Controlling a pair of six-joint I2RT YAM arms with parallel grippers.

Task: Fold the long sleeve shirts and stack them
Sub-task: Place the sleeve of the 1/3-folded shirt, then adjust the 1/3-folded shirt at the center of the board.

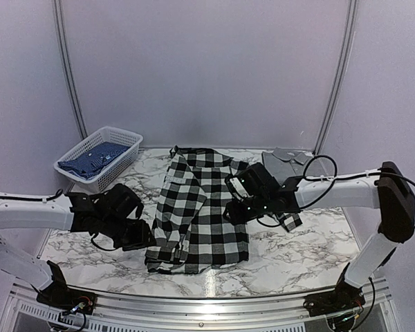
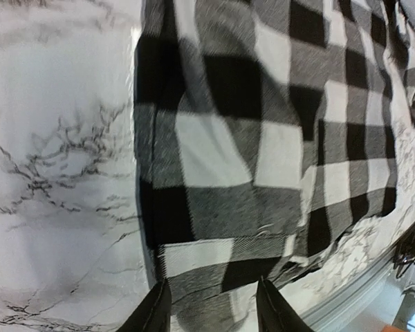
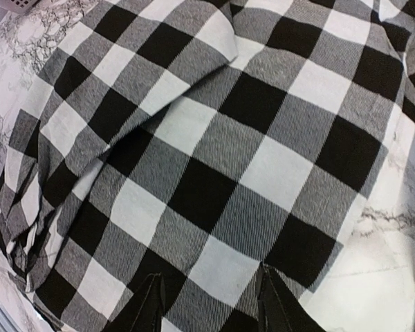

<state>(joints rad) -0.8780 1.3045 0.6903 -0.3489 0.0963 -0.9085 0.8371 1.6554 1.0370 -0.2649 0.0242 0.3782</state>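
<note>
1. The soft black-and-white large-check cloth shirt (image 1: 197, 207) lies in the middle of the white marble-patterned table (image 1: 297, 252). It runs lengthwise from near the front edge toward the back. Its left side is turned in over the body, so it makes a rumpled, fairly narrow strip.
2. My left gripper (image 2: 211, 312) sits low at the shirt's left edge, toward the near end. On its wrist camera the two black fingers (image 2: 155, 315) stand clearly apart. Checked cloth lies flat in the gap between them. I see nothing pinched, so I read it as parted and holding nothing. I cannot tell whether the tips touch the fabric.
3. My right gripper (image 3: 211, 304) is over the right half of the shirt, about midway along its length. Its fingers (image 3: 273, 308) are also spread, with flat checked cloth beneath them and no fold caught between them.
4. A small piece of the same checked cloth sticks out to the right from under the right arm.
5. A white plastic lattice basket (image 1: 117, 169) stands at the back left, well apart from the shirt, with dark blue cloth (image 1: 93, 159) lying in it.
6. A folded grey garment (image 1: 287, 159) lies at the back right, near the shirt's far right corner.
</note>
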